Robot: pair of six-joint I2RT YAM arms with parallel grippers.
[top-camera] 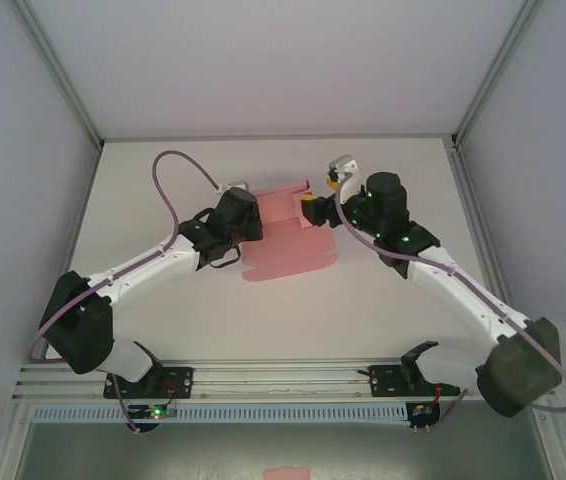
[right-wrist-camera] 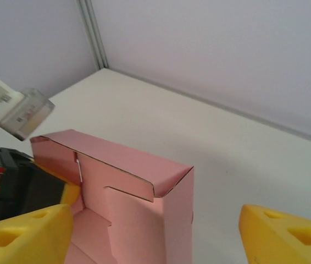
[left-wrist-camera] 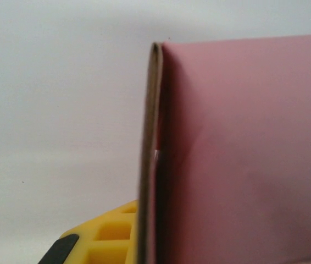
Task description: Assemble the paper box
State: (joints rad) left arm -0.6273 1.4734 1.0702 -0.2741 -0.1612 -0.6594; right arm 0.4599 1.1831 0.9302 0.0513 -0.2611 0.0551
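Two yellow finger pads [right-wrist-camera: 23, 234] of the right gripper [right-wrist-camera: 155, 214] stand wide apart around the paper box [right-wrist-camera: 139, 198], clamping nothing; a gap shows beside the right-hand pad. The pink box is half-formed, walls raised, with flat flaps spread toward the table's [top-camera: 163, 170] near edge; it lies about midway across, somewhat toward the far edge. The left gripper [top-camera: 255, 212] is closed on the box's left wall, and that wall blocks most of its wrist view. A white bracket [right-wrist-camera: 12, 107] rises behind that wall. A purple cable [top-camera: 168, 190] loops above the left arm. A small pink patch [top-camera: 286, 473] lies beyond the near rail.
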